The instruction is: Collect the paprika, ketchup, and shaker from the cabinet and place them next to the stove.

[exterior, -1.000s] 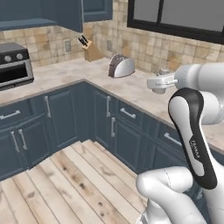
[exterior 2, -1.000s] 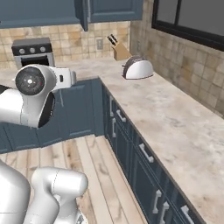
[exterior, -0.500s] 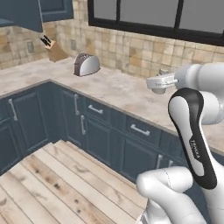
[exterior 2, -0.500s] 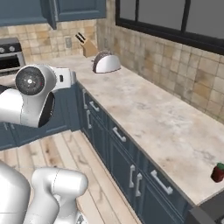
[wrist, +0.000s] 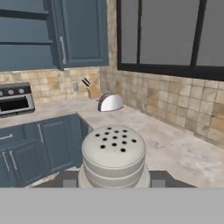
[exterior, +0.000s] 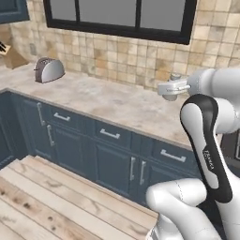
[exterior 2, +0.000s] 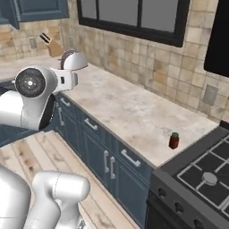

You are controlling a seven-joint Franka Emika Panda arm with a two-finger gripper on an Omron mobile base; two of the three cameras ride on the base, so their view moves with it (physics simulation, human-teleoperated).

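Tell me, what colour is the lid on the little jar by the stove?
Green; the jar itself is dark red. The right base view shows it best.

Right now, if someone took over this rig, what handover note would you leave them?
Gripper: shut on the shaker, carried above the floor in front of the counter.
Paprika: already standing on the counter beside the stove.
Ketchup: I can't locate it in these pictures.
Done: paprika placed, shaker picked up.
Left: set the shaker near the paprika, then fetch the ketchup from the cabinet.
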